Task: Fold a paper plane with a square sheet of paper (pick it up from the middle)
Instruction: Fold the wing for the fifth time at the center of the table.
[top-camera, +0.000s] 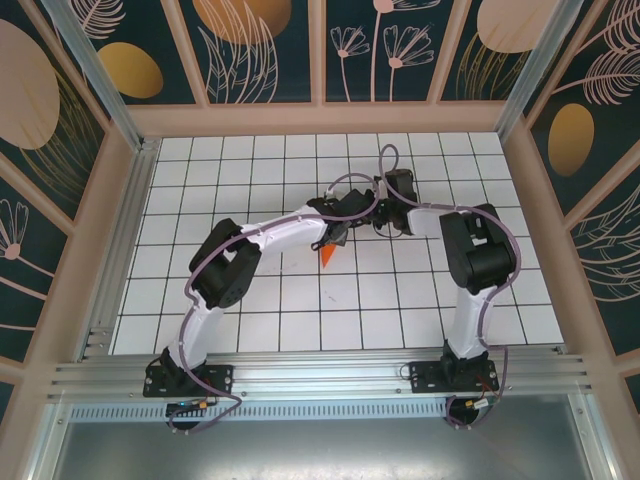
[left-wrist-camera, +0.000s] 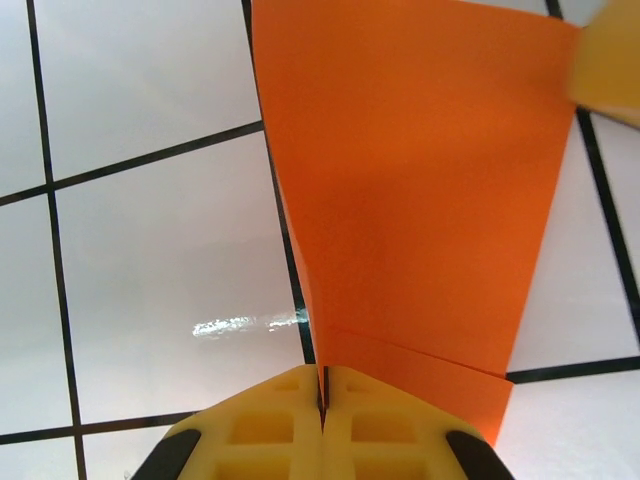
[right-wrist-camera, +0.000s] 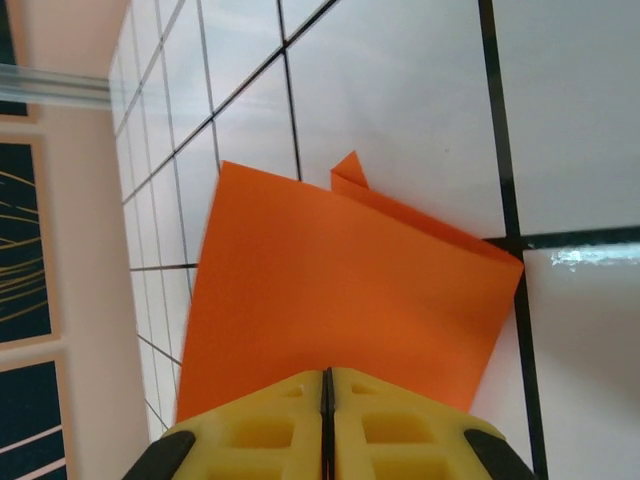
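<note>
The paper (left-wrist-camera: 420, 200) looks matt, the tabletop (left-wrist-camera: 150, 280) glossy.

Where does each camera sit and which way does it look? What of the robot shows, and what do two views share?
Top external: above and behind the robot, looking down at the tiled table; left arm and right arm reach inward to the orange paper.
Left wrist: on the left arm, looking along the left gripper, shut on the paper, toward the tiles.
Right wrist: on the right arm, looking along the right gripper, closing on the paper.
Shared: both wrist views show the same paper.
</note>
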